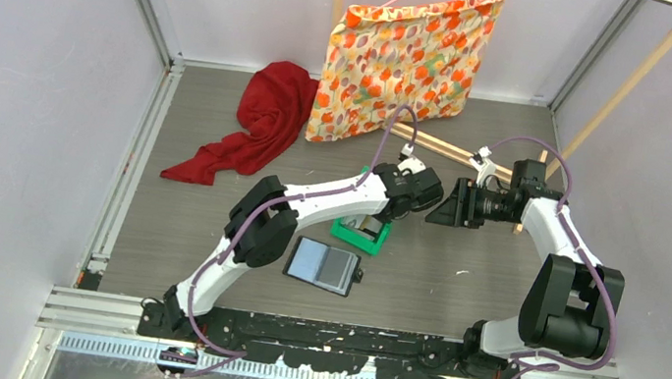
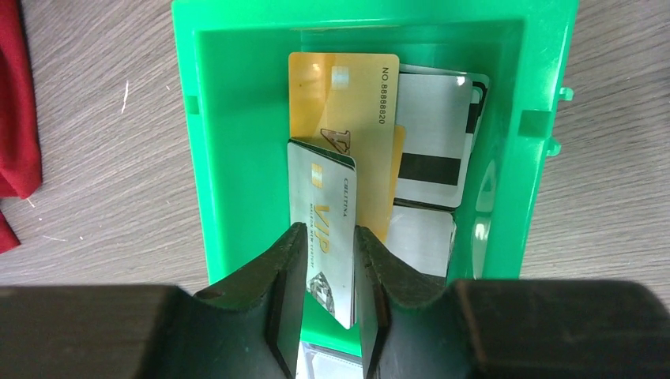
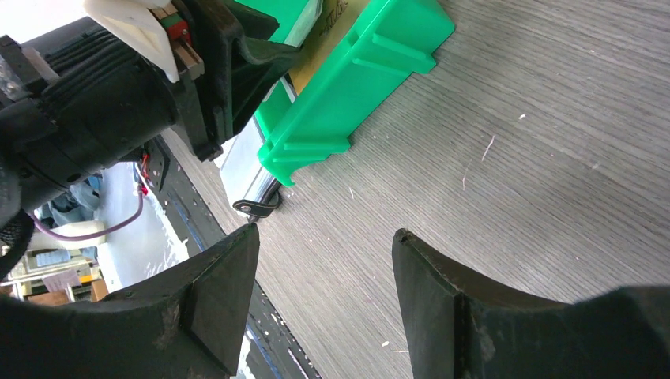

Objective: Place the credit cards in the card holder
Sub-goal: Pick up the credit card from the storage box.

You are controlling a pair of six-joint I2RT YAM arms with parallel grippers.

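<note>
Several credit cards lie in a green tray (image 2: pixel 237 158): a gold one (image 2: pixel 340 95), a white one with a black stripe (image 2: pixel 430 118), and a silver VIP card (image 2: pixel 324 197) tilted up on top. My left gripper (image 2: pixel 330 237) reaches down into the tray, its jaws narrowly open on either side of the silver card's raised near end. The card holder (image 1: pixel 322 265) lies open on the table in front of the tray (image 1: pixel 360 235), its shiny pages up. My right gripper (image 3: pixel 324 233) hovers open and empty to the right of the tray (image 3: pixel 355 79).
At the back left lies a red cloth (image 1: pixel 262 120). A floral cloth (image 1: pixel 405 60) hangs on a hanger at the back, with a wooden bar (image 1: pixel 447 151) on the table below it. Walls close in on both sides.
</note>
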